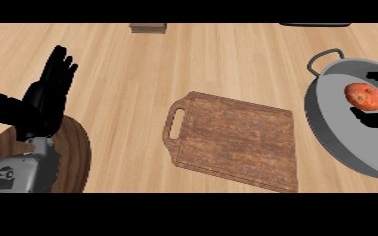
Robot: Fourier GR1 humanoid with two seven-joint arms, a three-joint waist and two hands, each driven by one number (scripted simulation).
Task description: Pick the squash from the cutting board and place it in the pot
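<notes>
head view of a light wooden counter [221, 60], the largest surface, whose planks run away from the viewer and fill the whole field. next in size, and taken here as the landmark, is the cutting board [240, 142]: a dark brown wooden board lying flat on the counter, turned at a slight angle, with a slot handle cut through its left end; its upper face is bare. to the right of the cutting board, close to it but not touching, stands the pot [332, 125], a grey metal vessel with a loop handle on its far-left rim, cut off by the right edge of the view. inside the pot, to the right of the cutting board and towards its far side, lies the squash [362, 96], a small round orange-red body with a paler patch on its surface, partly cut off by the edge; a black finger of the right hand shows just below it. well to the left of the cutting board, the left hand [46, 97] rises from a grey forearm [26, 170] at the lower left corner, black fingers straight, spread apart and pointing up, holding nothing. under that forearm lies a dark brown rounded wooden object [75, 155], only partly seen. far beyond the cutting board, at the counter's top edge, sits a small brown block [148, 28], and further right a thin dark object [316, 25], both cut off. the right hand appears only in part, its black fingers around the squash at the right edge.
</notes>
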